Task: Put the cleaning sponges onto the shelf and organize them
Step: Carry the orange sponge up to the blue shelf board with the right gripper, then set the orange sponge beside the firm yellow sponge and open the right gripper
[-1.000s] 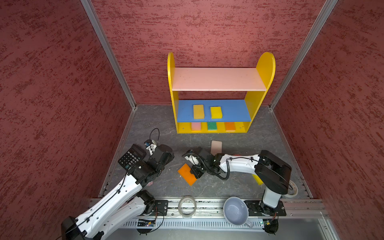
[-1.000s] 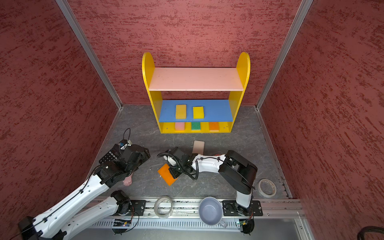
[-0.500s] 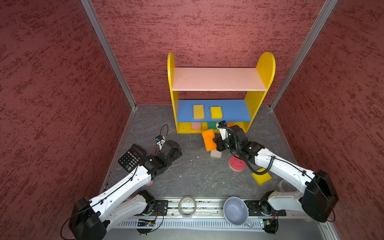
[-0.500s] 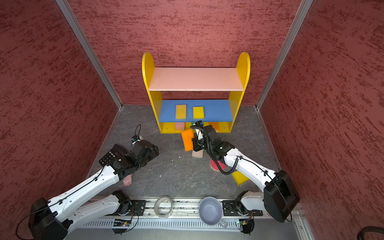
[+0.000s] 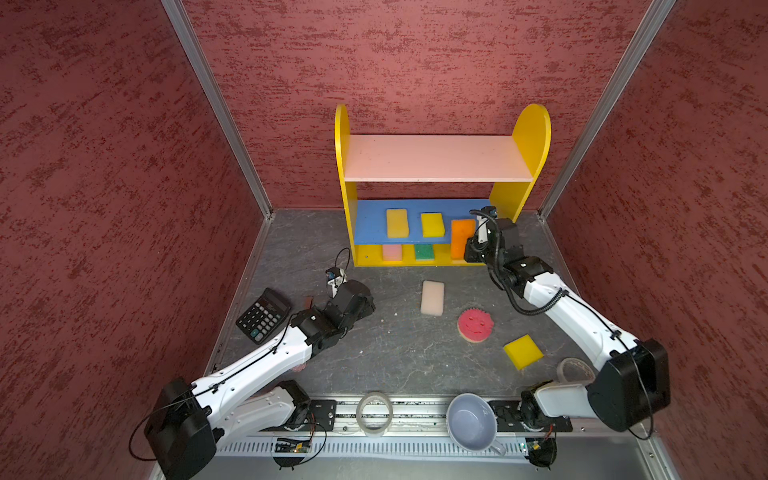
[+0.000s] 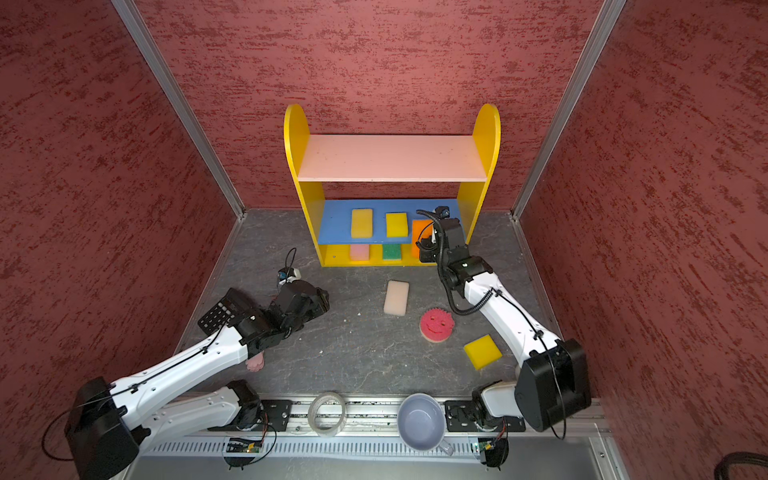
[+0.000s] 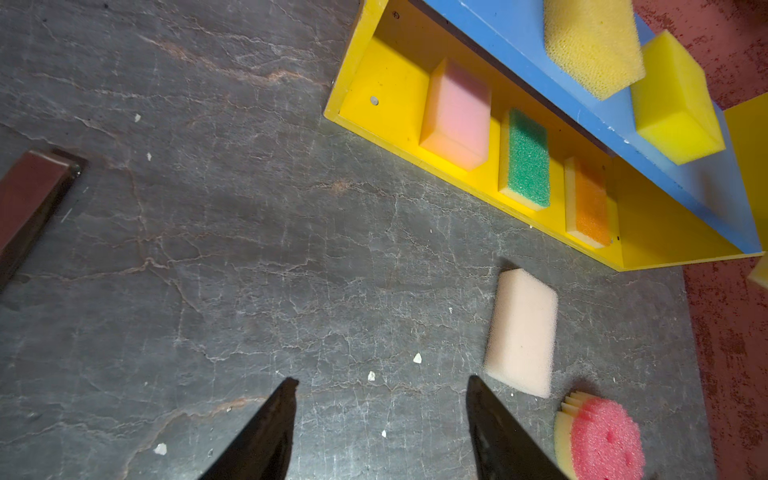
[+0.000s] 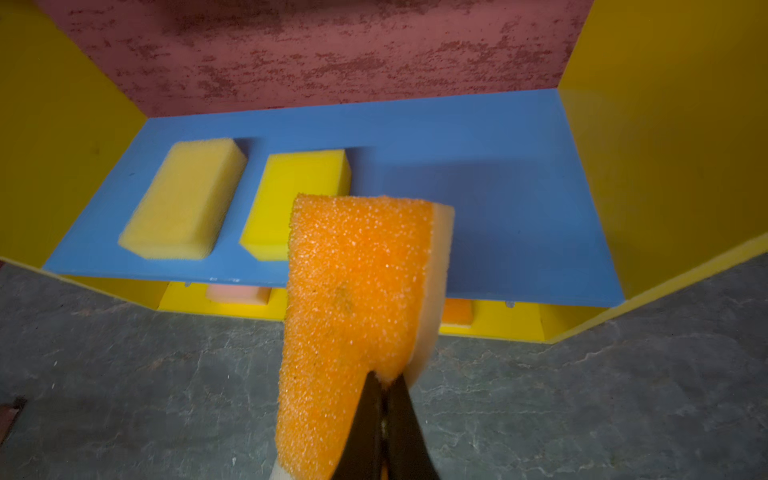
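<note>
At the far left lies a black pocket calculator [image 5: 263,316]; next to it the left gripper [image 7: 380,382] hangs low over the grey stone-look floor [image 5: 374,357], its jaws standing apart with nothing between them; the cream rectangular foam sponge [image 5: 432,297] lies to its right, long axis pointing toward the small yellow-sided shelf [image 5: 534,137], and this arm is the nearer one to it; just beyond is the round red-pink smiley sponge [image 5: 475,325]. On the shelf, the yellow base [image 7: 390,83] holds a pink foam block [image 5: 392,252], a green scouring sponge [image 5: 424,252] and an orange-topped sponge [image 7: 588,203]; the blue middle board [image 8: 498,187] holds two yellow sponges [image 5: 397,223]. The right gripper [image 8: 386,390] is pinched tight on one end of an orange scouring sponge [image 8: 357,291]; this sponge hangs at the front edge of the blue middle board, just right of the two yellow sponges, long axis pointing into the shelf; the bare blue place lies ahead and a little right, so I judge a short push forward is needed; whether it touches the board I cannot tell. Far right, a yellow square sponge [image 5: 523,351] waits on the floor.
</note>
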Controlling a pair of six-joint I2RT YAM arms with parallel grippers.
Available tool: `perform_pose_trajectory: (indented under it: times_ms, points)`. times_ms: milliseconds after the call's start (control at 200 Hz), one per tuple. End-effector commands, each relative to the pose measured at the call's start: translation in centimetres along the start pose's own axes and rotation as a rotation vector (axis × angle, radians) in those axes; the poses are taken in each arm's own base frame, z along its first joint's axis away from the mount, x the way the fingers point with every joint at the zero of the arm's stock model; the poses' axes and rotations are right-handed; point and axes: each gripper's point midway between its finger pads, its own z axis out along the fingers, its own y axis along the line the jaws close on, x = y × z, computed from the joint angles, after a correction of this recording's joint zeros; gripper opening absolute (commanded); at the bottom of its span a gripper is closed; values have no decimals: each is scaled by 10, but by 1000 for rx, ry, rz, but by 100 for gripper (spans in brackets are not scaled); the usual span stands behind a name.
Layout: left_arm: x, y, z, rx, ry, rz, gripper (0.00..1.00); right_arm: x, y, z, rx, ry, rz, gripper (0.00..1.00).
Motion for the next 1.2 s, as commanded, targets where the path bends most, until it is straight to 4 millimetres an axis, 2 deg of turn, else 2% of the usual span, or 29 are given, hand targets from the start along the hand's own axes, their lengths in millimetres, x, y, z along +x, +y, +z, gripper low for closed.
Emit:
perform_pose_trajectory:
  times_ms: [0,250,506,837,1197]
  points:
    - [-9,-9,-1,26,-33,13,65,-15,-10,14,54,-3,-9,0]
    - [-12,-1,-2,19,-40,6,66,-34,-22,42,89,-29,-27,0]
    - [-9,12,-2,8,-30,-22,67,-34,-38,65,160,8,-106,0]
    - [-3,13,3,-15,9,-10,67,-30,-54,91,206,36,-132,0]
    - [-1,16,1,-13,12,-22,69,-17,-64,115,253,66,-182,16]
